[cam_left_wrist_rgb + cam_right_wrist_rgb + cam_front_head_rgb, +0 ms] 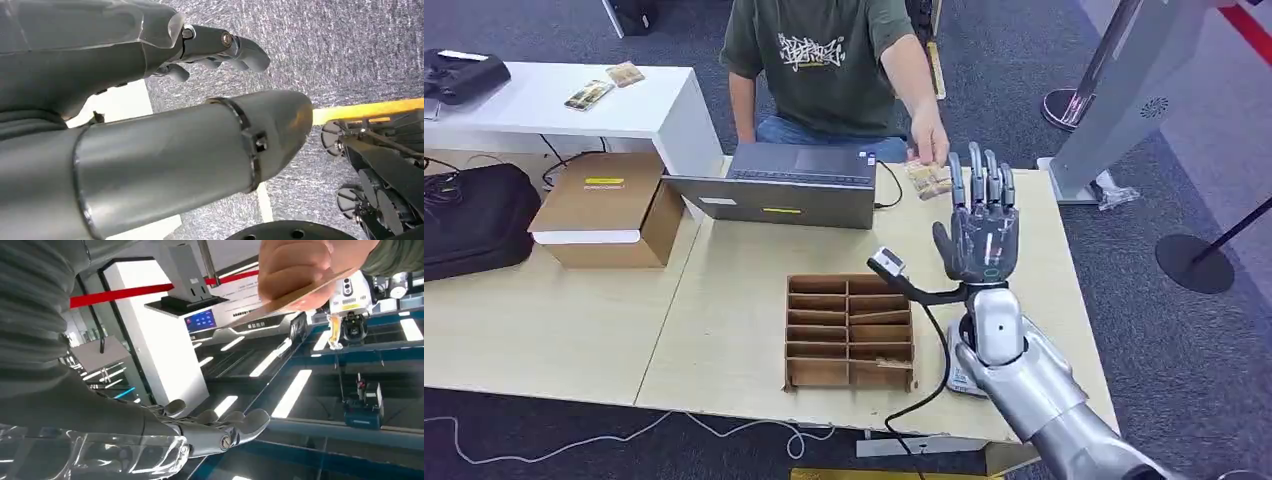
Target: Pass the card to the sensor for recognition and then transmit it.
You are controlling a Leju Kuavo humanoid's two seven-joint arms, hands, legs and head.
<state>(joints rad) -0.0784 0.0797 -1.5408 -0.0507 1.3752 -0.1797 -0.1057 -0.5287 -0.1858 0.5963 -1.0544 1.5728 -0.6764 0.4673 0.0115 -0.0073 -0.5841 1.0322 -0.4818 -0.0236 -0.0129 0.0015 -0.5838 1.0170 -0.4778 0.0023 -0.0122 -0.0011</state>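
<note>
Silver right arm rises over the table's (724,330) right side, its right hand (980,235) upright, palm forward, fingers straight and apart, holding nothing. Just beyond it a person's hand (929,140) holds out a card near the laptop (789,185). The right wrist view shows that hand pinching a tan card (295,297) edge-on, before a white sensor kiosk (165,330). The left hand (210,47) hangs over carpet, fingers loosely bent, empty.

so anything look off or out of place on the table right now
Nothing looks spilled or damaged. The right hand is raised open with nothing in it, while the person's hand holds the card just beyond it. The cardboard divider box sits square on the table.
</note>
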